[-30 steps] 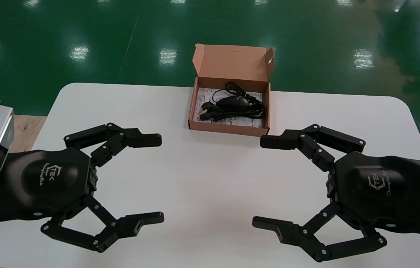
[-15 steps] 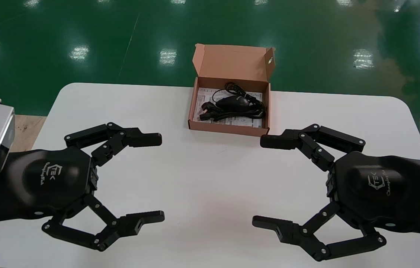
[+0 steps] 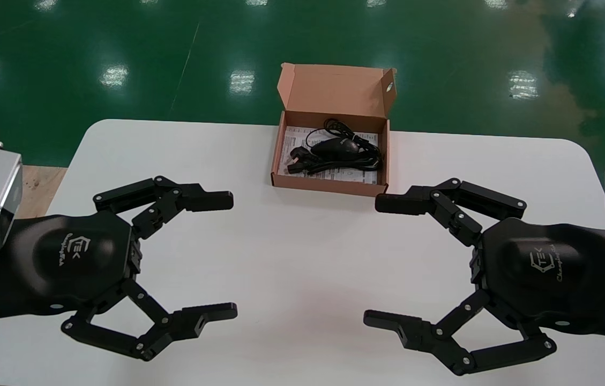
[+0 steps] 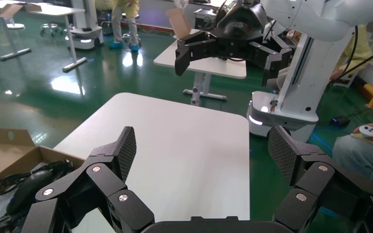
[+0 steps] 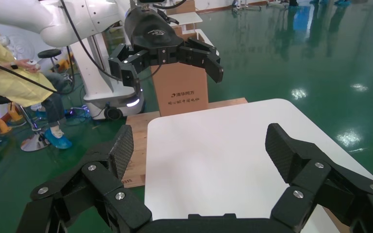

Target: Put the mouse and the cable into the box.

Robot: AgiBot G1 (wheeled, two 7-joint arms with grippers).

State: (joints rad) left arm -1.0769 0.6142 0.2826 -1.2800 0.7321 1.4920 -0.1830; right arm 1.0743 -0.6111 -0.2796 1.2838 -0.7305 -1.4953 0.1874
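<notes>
A brown cardboard box (image 3: 329,188) sits on the far middle part of a white table with rounded corners (image 3: 291,252), close to its far edge, with a glossy green floor (image 3: 120,43) beyond. The box's lid flap (image 3: 334,88) stands upright along its far side, leaving the inside open to the head view. A small black computer mouse (image 3: 337,146) lies in the box, roughly at its middle, on top of a white printed paper sheet (image 3: 346,175) that covers the bottom. A black cable (image 3: 367,155) is inside the box too, bunched in loops around and beside the mouse. One loop reaches toward the far wall, and a black plug end (image 3: 297,155) lies near the box's left wall. Nothing of the mouse or cable shows outside the box walls. The left gripper (image 3: 231,256), a black linkage claw, is over the near left part of the table, with its fingers pointing toward the table's middle. They are spread wide apart and there is nothing between them. The right gripper (image 3: 372,261), of the same black build, mirrors it over the near right part. Its fingers are likewise spread wide and hold nothing, and its farther fingertip is near the box's front right corner but apart from it. Both grippers are well apart from each other, with bare table top between them. The left wrist view shows the box, mouse and cable off to one side, beyond that gripper's textured finger pad (image 4: 127,146).
</notes>
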